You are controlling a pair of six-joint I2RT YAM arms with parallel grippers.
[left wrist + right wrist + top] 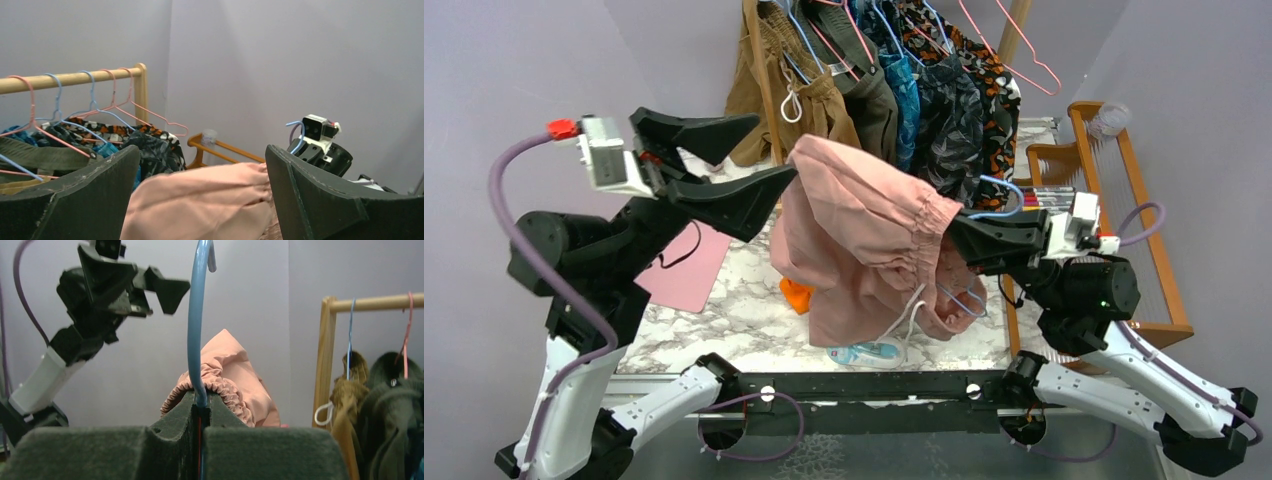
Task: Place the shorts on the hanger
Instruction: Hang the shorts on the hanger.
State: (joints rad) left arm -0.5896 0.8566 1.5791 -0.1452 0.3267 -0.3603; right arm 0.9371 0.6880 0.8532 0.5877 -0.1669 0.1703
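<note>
our right end effector (957, 232) is clenched on the neck of the light blue wire hanger (194, 330); the wire is pinched between its closed fingers and the curved hook stands above them; the dusty pink shorts (854, 230) hang bunched over that hanger, in the air above the middle of the marble counter (734, 320) and reaching toward its near edge; their gathered waistband sits right against the right fingers, and the white drawstring (911, 310) dangles beneath it; a loop of the blue wire shows just under the waistband.

our left end effector (772, 148) is released, jaws spread wide and grasping nothing; it hangs high on the left side of the shorts, its lower finger just beside the top fold of the fabric; we cannot tell whether it touches.

on the counter we see a pink mat (686, 270) at the left edge, a small orange item (795, 295) under the shorts, and a pale blue and white object (869, 352) at the near edge; a wooden rail (75, 79) at the far edge carries dark and brown garments on pink and blue hangers; a wooden rack (1124, 190) stands along the right edge.
</note>
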